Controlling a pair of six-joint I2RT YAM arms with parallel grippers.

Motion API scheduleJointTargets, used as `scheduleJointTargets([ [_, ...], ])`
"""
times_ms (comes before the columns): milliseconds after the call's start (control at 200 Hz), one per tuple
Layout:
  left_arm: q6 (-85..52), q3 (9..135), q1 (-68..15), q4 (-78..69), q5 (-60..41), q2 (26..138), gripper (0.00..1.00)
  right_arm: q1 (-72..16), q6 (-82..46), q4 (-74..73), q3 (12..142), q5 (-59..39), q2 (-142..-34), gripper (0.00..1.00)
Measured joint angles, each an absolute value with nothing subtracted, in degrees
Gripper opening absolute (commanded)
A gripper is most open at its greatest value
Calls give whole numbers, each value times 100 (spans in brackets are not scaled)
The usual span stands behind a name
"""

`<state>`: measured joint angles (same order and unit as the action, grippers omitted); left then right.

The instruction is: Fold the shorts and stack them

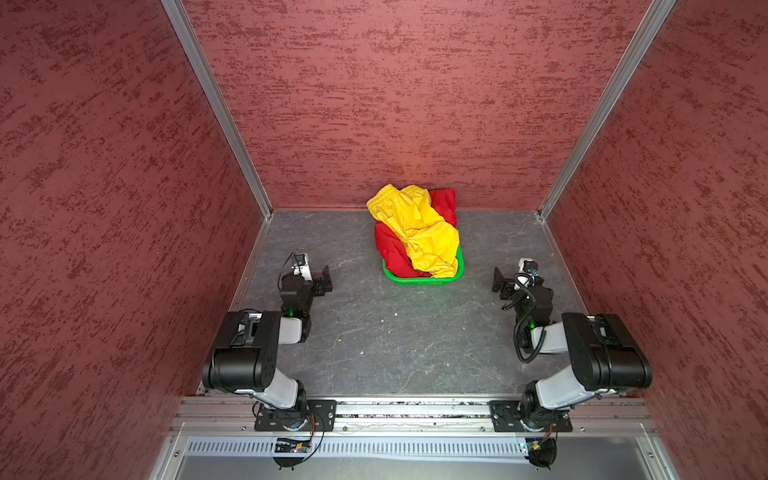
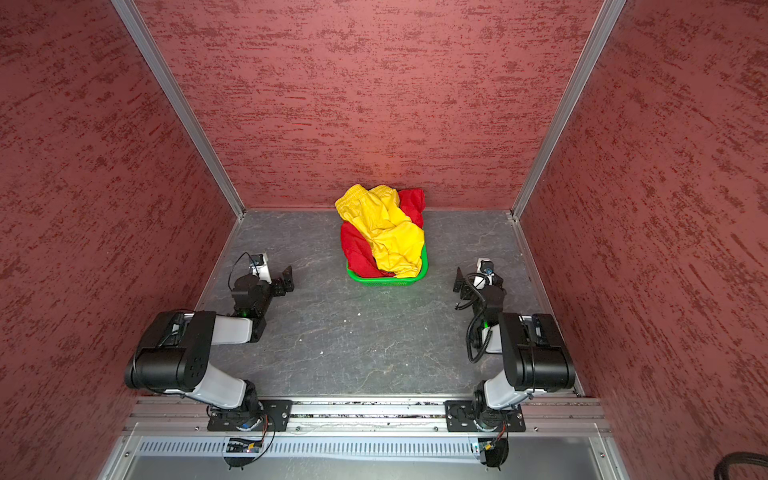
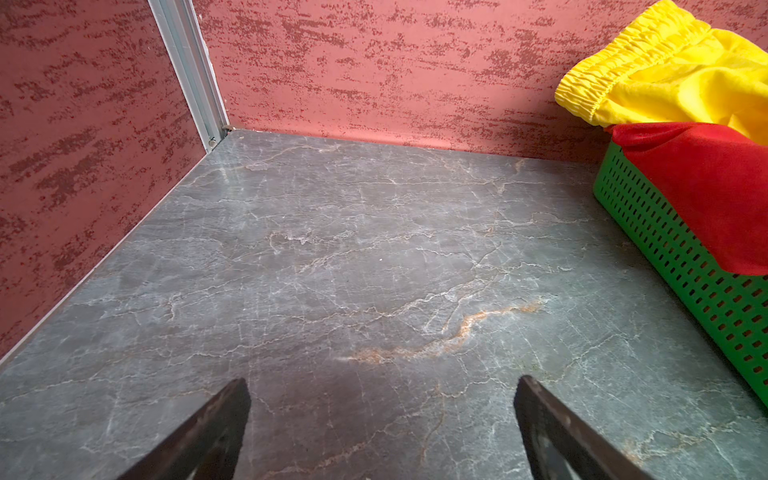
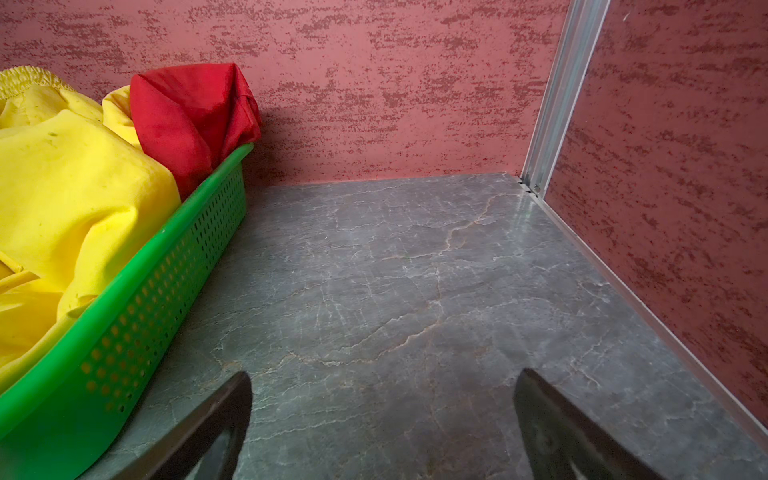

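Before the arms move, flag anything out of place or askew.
The yellow shorts and red shorts lie crumpled in the basket, heaped above its rim; the red pair drapes over one side. Nothing looks damaged.

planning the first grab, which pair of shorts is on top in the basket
The yellow shorts, with the gathered waistband, lie on top. The red shorts sit under them, peeking out only at the sides of the green basket.

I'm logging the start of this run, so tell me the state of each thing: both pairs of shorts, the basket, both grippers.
yellow shorts, crumpled, unfolded, lying on top
red shorts, crumpled underneath, spilling over the rim
green basket, upright, holding both shorts
left gripper, open, empty
right gripper, open, empty
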<state>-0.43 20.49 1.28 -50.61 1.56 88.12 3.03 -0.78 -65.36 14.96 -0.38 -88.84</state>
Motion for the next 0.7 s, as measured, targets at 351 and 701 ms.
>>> scheduleJointTargets([
  [351,-40,2049,128,-5054,156,8807,100,303,-163,-6851,1352,336,-8877,99],
  [701,-172,3354,95,-2672,172,7395,100,303,-454,-5035,1531,386,-6125,99],
])
